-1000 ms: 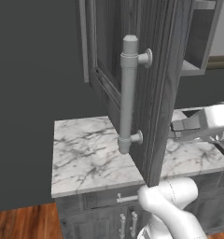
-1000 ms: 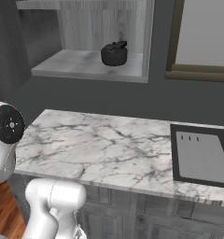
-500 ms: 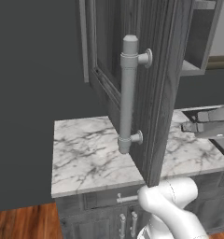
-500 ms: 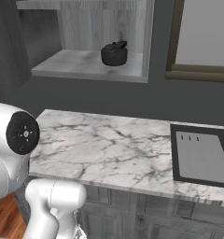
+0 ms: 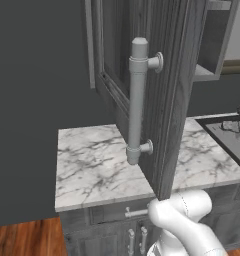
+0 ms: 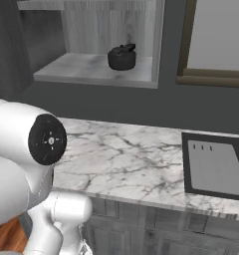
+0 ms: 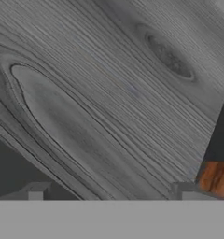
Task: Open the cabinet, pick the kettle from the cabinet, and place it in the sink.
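One cabinet (image 5: 157,75) stands open, its dark wood-grain door swung out toward the camera in the left base view and carrying one long light-grey bar handle (image 5: 137,100) fixed by two short posts, one near the top and one near the bottom. In the right base view the cabinet's open compartment (image 6: 99,69) holds one kettle (image 6: 122,57), small, black and squat, upright on the pale shelf toward the right side of the compartment with its arched handle up; nothing else sits on that shelf. Below runs one marble bench (image 6: 126,159), and at its right end lies one sink (image 6: 216,169), a dark rectangular basin with a light grey panel in it; no other thing is visible inside. The kettle is well apart from the sink, above and to its left. In the hand view the two tips of the jaws (image 7: 109,193) stand wide apart at the bottom edge with nothing between them, facing a close wood-grain surface (image 7: 109,93). A strip of brown wooden floor (image 5: 27,240) shows at the lower left of the left base view.
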Tool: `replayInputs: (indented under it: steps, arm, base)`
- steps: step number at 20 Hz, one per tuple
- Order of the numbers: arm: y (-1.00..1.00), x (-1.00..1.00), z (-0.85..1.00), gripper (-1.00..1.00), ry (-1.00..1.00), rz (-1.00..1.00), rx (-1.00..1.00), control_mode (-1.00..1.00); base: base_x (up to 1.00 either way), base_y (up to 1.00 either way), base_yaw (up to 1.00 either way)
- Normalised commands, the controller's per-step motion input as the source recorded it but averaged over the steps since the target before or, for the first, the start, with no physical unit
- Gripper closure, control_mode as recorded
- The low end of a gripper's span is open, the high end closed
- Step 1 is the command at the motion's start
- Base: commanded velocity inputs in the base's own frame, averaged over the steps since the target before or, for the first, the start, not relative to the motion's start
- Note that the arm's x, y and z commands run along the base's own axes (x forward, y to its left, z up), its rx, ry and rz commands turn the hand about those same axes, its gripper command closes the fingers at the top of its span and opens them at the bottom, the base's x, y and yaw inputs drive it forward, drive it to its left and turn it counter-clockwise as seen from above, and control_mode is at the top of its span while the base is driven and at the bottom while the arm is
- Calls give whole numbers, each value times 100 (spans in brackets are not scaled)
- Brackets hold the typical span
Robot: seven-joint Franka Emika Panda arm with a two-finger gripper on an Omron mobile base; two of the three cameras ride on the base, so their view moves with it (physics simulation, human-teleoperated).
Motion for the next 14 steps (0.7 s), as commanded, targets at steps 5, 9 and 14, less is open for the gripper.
replayInputs:
  steps: [5, 9, 14]
  arm:
    - [-43, 18, 11, -100, 2, -24, -9, -100]
    - [-33, 23, 10, -100, 4, -35, -14, -100]
    - [-28, 28, 8, -100, 6, -36, -14, -100]
  base:
    - [0, 0, 0]
    - [0, 0, 0]
    - [0, 0, 0]
